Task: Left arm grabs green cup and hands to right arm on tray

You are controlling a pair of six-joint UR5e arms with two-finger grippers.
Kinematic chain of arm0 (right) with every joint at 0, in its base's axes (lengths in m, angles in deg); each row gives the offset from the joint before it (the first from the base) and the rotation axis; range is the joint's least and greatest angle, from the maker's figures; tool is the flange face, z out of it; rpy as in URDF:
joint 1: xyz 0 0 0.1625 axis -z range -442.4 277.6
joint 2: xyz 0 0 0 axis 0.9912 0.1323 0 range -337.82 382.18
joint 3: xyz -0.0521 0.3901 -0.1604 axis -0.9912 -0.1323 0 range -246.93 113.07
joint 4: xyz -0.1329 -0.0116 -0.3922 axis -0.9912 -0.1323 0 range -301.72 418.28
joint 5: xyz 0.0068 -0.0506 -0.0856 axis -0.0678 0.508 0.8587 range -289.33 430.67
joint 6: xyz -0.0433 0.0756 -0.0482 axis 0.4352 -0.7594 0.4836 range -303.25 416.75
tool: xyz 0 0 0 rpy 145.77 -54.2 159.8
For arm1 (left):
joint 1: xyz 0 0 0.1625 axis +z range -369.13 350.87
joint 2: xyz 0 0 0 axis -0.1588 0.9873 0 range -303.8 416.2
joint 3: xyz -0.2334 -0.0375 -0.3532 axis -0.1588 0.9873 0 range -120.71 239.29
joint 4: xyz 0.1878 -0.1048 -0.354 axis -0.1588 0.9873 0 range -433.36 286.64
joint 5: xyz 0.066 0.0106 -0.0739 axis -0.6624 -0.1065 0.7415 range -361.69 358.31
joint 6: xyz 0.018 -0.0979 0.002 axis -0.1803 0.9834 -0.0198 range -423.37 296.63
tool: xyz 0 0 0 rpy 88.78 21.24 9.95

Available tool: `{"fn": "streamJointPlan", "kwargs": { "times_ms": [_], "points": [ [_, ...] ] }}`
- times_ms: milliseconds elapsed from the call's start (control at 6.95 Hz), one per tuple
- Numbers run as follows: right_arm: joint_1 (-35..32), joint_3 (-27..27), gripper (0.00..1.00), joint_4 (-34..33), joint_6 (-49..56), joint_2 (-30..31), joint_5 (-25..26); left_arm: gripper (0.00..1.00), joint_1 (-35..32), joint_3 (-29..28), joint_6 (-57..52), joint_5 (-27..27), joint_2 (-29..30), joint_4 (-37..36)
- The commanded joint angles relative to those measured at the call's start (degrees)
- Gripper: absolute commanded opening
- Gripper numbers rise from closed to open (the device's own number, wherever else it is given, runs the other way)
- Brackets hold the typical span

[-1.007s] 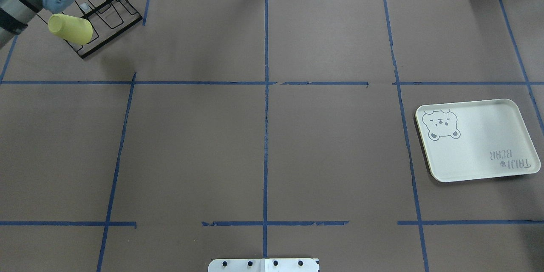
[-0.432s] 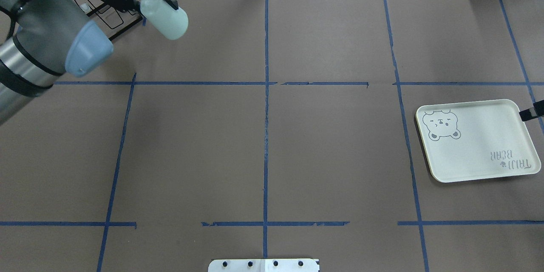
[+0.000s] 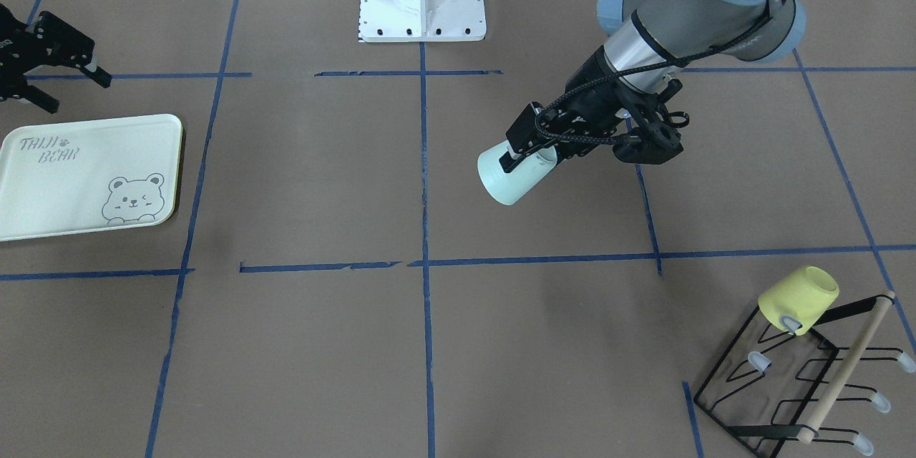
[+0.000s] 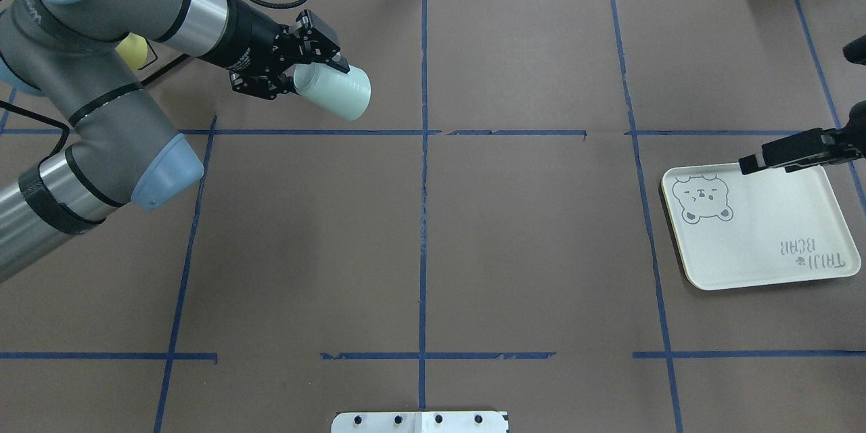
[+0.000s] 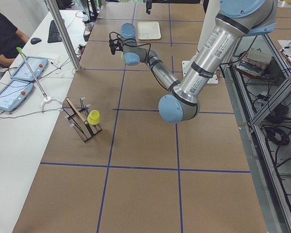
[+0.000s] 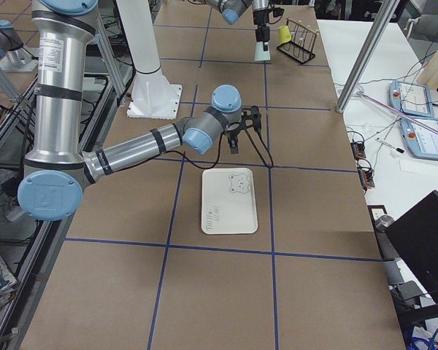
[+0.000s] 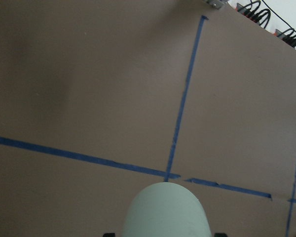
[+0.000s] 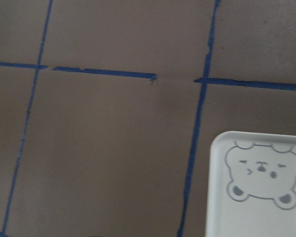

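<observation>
Green cup [image 4: 336,92], the small pale mint-green plastic tumbler, has left the far-left corner and now hangs tilted over the table, short of the centre tape line. It is clamped by one end in the left arm's black two-finger gripper [image 4: 318,81], so the grab looks done and the handover comes next. Near to far: one cream-green rectangular bear tray [image 4: 764,243] lies bare, and the right gripper [image 3: 79,94], newly arrived, is spread empty by its far edge, while beyond them one black wire rack [image 3: 787,386] holds one yellow plastic cup [image 3: 798,299].
</observation>
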Motion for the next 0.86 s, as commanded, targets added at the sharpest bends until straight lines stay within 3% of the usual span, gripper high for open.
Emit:
{"fn": "streamJointPlan", "kwargs": {
  "times_ms": [0, 288, 432, 576, 719],
  "points": [
    [3.63, -0.42, 1.00, 16.82, -18.44, -1.73, -0.06, 0.01, 0.69, -4.84, 13.35, -0.01, -1.13, 20.98],
    [6.43, -0.78, 1.00, 25.06, -36.61, -7.93, -0.06, 0.01, 2.17, -12.75, 23.81, -0.09, -1.04, 43.64],
    [8.19, -0.78, 1.00, 28.21, -43.75, -11.28, 0.03, 0.01, 2.53, -13.48, 28.12, -0.18, -0.95, 49.93],
    [10.30, -0.78, 1.00, 33.64, -50.18, -13.67, 0.90, 0.01, 4.27, -13.48, 32.43, -2.18, -0.87, 55.47],
    [13.62, -0.78, 1.00, 39.35, -56.07, -15.17, 5.78, 0.01, 9.08, -13.48, 34.04, -9.25, -0.87, 62.05]
  ]
}}
